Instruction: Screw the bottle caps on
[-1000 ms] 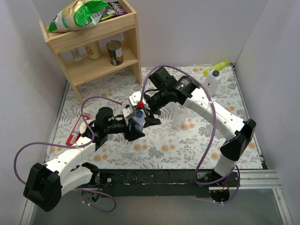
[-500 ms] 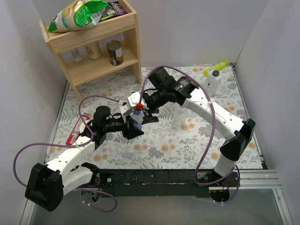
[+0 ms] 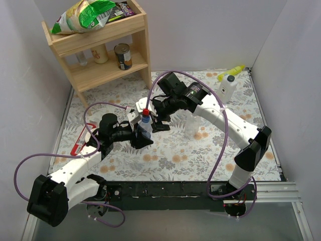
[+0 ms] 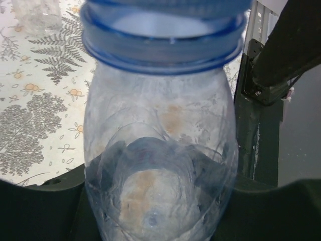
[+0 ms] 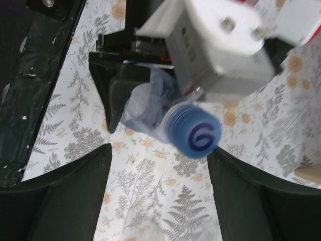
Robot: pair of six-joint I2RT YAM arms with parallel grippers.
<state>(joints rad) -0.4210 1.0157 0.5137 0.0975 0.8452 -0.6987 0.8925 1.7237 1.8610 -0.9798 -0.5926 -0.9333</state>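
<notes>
My left gripper (image 3: 140,136) is shut on a clear bottle (image 3: 144,130) and holds it above the flowered mat. In the left wrist view the bottle (image 4: 159,165) fills the frame between the jaws (image 4: 160,206), with a blue cap (image 4: 160,35) on its neck. The blue cap (image 5: 194,131) also shows in the right wrist view, seated on the tilted bottle (image 5: 150,108). My right gripper (image 5: 159,155) is open, its fingers (image 5: 75,191) wide apart on either side of the cap and not touching it. In the top view the right gripper (image 3: 159,123) sits just right of the cap (image 3: 146,120). A second clear bottle (image 3: 190,125) stands to the right.
A wooden shelf (image 3: 135,37) at the back left holds a tin can (image 3: 123,56) and snack bags (image 3: 83,15). A white bottle with a dark cap stands at the back right, a yellow bottle lying behind it. A red-handled tool (image 3: 80,140) lies at the left. White walls enclose the mat.
The left gripper has carried the bottle slightly left. The right gripper has followed and stays by the cap.
</notes>
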